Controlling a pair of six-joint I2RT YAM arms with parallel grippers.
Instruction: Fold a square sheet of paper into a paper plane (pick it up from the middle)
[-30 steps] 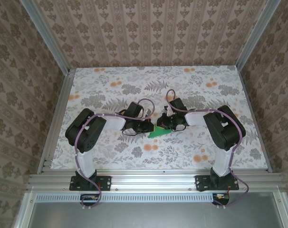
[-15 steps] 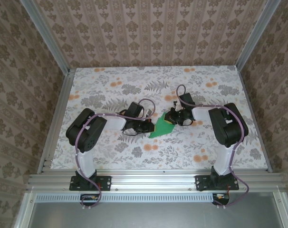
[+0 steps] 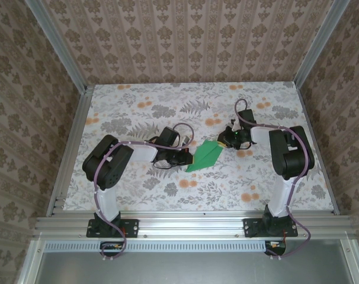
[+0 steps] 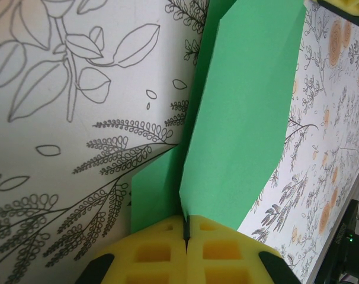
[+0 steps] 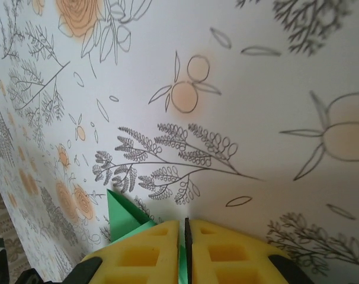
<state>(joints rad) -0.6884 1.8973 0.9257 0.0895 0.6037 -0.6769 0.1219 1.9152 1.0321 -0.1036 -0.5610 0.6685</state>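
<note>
My left end effector [image 4: 185,229] was shut tight on one end of green paper plane [image 4: 244,106]; right end effector [image 5: 186,231] slid over opp. tip, floral desk [image 3: 138,112] beneath.

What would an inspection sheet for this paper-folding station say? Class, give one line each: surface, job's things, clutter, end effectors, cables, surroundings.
Surface: floral-print table, flat.
Job's things: green paper, folded to a pointed shape, mid-table.
Clutter: nothing seen.
End effectors: left end effector shut on the paper's edge; right end effector part open, sliding over its far tip.
Cables: purple cables run along both arms.
Surroundings: patterned walls, metal frame.
</note>
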